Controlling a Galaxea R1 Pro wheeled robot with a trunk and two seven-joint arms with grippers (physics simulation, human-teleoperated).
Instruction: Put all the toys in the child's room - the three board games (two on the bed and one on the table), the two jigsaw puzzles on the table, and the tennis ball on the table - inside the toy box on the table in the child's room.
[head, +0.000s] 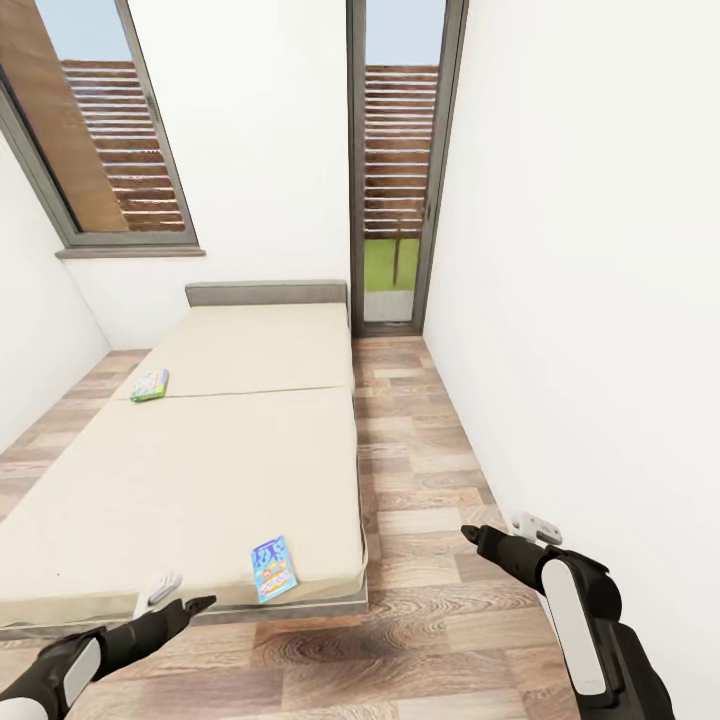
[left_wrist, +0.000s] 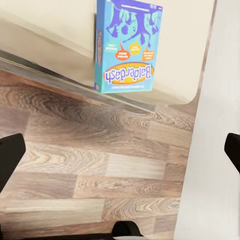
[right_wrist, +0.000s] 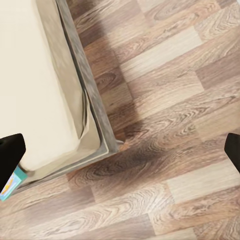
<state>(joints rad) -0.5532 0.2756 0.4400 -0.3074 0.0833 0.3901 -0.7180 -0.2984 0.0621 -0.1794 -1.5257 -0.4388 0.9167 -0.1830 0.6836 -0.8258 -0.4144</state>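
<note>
hovering — both hands (head: 180, 595) (head: 495, 535) spread, empty

A thin blue printed game box (head: 273, 567) lies flat near the foot edge of the low beige-mattressed bed (head: 220, 450). A second flat box — white-green (head: 150, 385) — rests at the mattress's left edge, well apart.

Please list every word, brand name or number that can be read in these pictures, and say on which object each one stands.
"Balderdash": on the blue board game lying at the near edge of the bed, read in the left wrist view.
Small text in the orange bubbles on that box: too small to read.
Print on the green-white board game farther up the bed: too small to read.
</note>
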